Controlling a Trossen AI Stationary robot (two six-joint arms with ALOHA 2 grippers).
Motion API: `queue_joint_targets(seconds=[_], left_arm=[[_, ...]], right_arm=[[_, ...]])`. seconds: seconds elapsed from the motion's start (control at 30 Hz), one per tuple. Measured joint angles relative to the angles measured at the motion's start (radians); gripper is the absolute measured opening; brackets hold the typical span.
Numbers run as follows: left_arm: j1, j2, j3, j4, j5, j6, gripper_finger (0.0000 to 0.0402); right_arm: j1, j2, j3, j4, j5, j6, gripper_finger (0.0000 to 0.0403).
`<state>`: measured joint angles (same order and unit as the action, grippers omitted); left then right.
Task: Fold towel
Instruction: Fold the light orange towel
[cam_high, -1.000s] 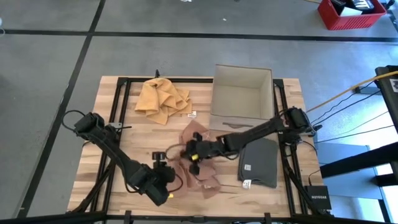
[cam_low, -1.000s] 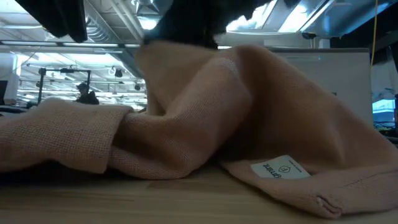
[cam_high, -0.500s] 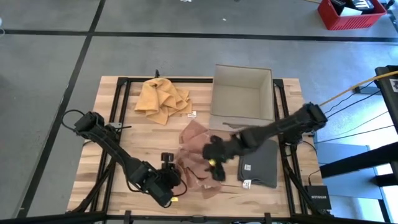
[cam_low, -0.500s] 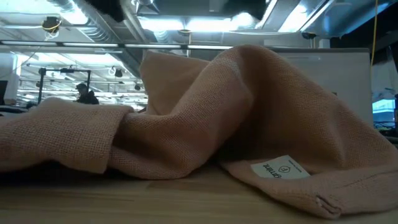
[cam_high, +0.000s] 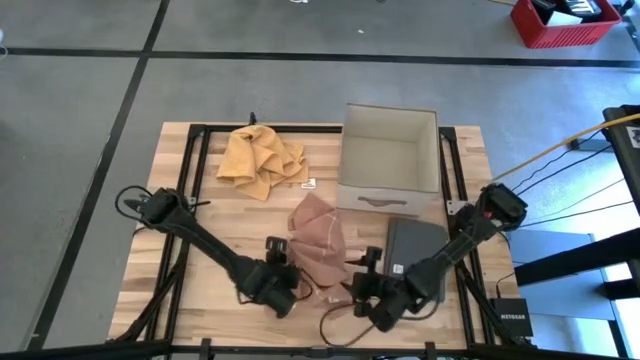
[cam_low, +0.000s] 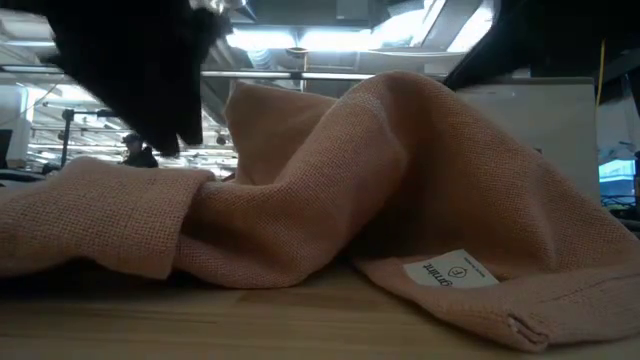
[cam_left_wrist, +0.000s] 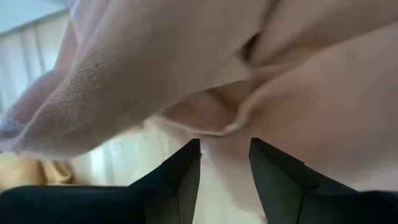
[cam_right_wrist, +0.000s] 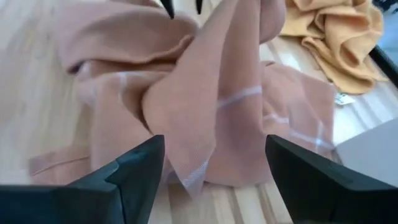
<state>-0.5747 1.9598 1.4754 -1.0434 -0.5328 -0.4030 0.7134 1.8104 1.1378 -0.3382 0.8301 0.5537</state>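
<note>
Towel of salmon-pink cloth is seen lying crumpled, not folded, on the wooden surface, a little below the centre of the high view. In the low view it fills most of the frame as rumpled folds, with a small white label at the lower right. In the right wrist view pale stripes are seen crossing the cloth.

At the lower left edge of the towel the left pincer is placed, its tips pointing into the fabric. In the left wrist view its two dark fingers are shown set a little apart, with the cloth just above them; whether cloth is pinched between them cannot be told.

Just beside the towel's lower right edge, in the lower middle of the high view, the right pincer is found. Its fingers are spread wide, nothing is held, and the towel lies ahead of them.

A grey folded cloth is laid to the right of the towel, a cardboard box above it, and a crumpled yellow cloth in the upper left of the surface.
</note>
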Motion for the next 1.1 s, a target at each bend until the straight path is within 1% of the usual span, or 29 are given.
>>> queue_joint_targets(seconds=[0.07, 0.2, 0.3, 0.37, 0.47, 0.53, 0.67, 0.73, 0.8, 0.97, 1.03, 1.1], left_arm=[[0.027, 0.023, 0.000, 0.007, -0.005, 0.016, 0.0131], [0.071, 0.057, -0.001, 0.071, -0.007, 0.069, 0.0131], [0.076, 0.046, 0.008, 0.124, -0.016, 0.110, 0.0131], [0.065, 0.031, 0.026, 0.136, -0.043, 0.119, 0.0131], [0.041, -0.017, 0.054, 0.187, -0.108, 0.149, 0.0131], [0.029, -0.048, 0.059, 0.260, -0.150, 0.186, 0.0131], [0.030, -0.092, 0.059, 0.421, -0.166, 0.270, 0.0131], [0.040, -0.101, 0.059, 0.465, -0.174, 0.287, 0.0131], [0.053, -0.101, 0.055, 0.462, -0.183, 0.282, 0.0131], [0.083, -0.099, -0.007, 0.408, -0.202, 0.219, 0.0131], [0.081, -0.099, -0.011, 0.406, -0.207, 0.200, 0.0131], [0.055, -0.107, -0.008, 0.403, -0.205, 0.209, 0.0131]], right_arm=[[-0.035, 0.015, -0.017, 0.028, -0.044, -0.007, 0.0282], [-0.100, 0.043, -0.021, 0.043, -0.198, 0.023, 0.0282], [-0.120, 0.063, -0.020, 0.082, -0.305, 0.026, 0.0282], [-0.120, 0.080, -0.020, 0.102, -0.346, 0.023, 0.0282], [-0.120, 0.093, -0.020, 0.126, -0.353, 0.016, 0.0282], [-0.120, 0.093, -0.020, 0.127, -0.353, 0.016, 0.0282], [-0.119, 0.093, -0.020, 0.141, -0.353, 0.016, 0.0282], [-0.118, 0.093, -0.019, 0.152, -0.355, 0.015, 0.0282], [-0.118, 0.093, -0.019, 0.152, -0.365, 0.016, 0.0282], [-0.118, 0.093, -0.019, 0.148, -0.373, 0.015, 0.0282], [-0.118, 0.093, -0.019, 0.147, -0.376, 0.015, 0.0282], [-0.118, 0.093, -0.019, 0.147, -0.376, 0.015, 0.0282]])
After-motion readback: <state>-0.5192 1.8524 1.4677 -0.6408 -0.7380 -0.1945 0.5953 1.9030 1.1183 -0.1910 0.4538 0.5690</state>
